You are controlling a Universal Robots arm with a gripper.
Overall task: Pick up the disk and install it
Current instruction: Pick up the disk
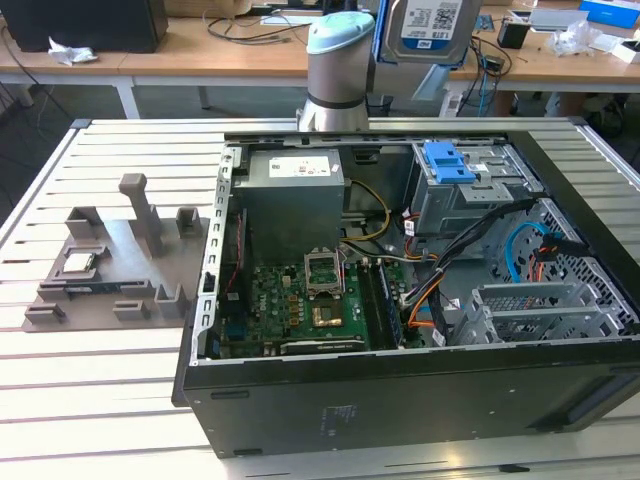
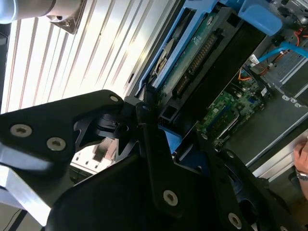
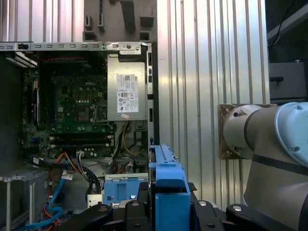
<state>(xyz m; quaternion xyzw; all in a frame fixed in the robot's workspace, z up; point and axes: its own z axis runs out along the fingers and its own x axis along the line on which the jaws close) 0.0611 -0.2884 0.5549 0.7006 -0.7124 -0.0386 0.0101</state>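
pincer (image 3: 163, 211) | clamped on disk (image 3: 167, 175) | aloft over open computer case (image 1: 400, 410)

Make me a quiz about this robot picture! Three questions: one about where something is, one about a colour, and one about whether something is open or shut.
1. Where is the disk?
A) lying on the floor
B) held up by the gripper
C) in a drawer

2. What colour is the frame around the disk?
A) red
B) blue
C) yellow

3. How is the computer case?
A) open, with its insides showing
B) shut under a cover
C) wrapped in paper

Answers:
1 B: the gripper clamps the disk up in the air, above the case.
2 B: the frame is plainly blue in both wrist views.
3 A: the green motherboard and the cables lie bare inside.
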